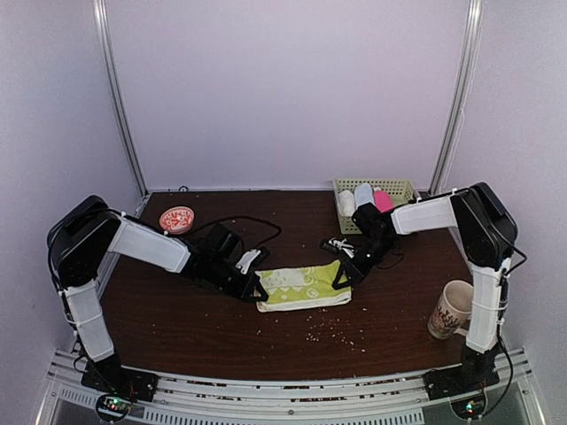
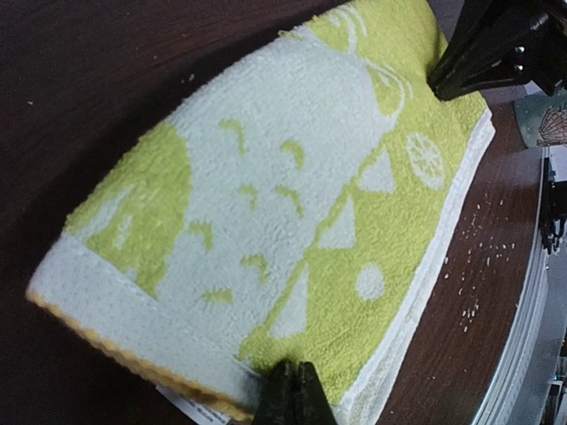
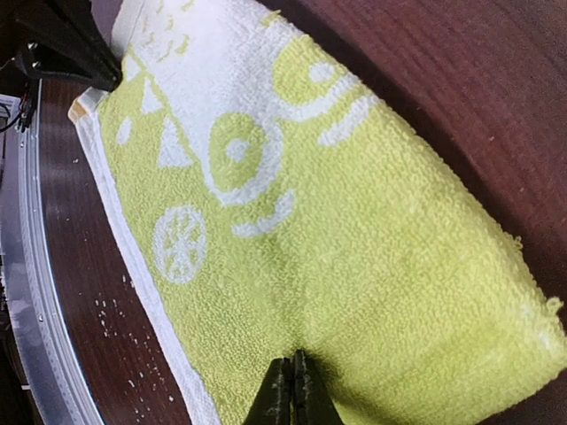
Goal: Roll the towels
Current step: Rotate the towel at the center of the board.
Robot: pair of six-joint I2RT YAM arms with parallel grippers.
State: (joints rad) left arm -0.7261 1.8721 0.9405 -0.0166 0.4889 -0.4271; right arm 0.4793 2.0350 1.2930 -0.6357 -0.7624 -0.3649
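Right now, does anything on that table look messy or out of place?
Yes. Small pale crumbs are scattered on the dark table just in front of the towel, towards the near edge. They look like something spilled. Nothing else stands out.

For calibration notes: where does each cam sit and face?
Top external: fixed above and behind the bases, looking down at the table; both arms show, left gripper and right gripper at opposite ends of the yellow-green towel.
Left wrist: on the left arm, looking along the towel toward the right gripper; own shut fingers at bottom.
Right wrist: mirror, facing the left gripper; own shut fingers at bottom.
Shared: all three see the towel.
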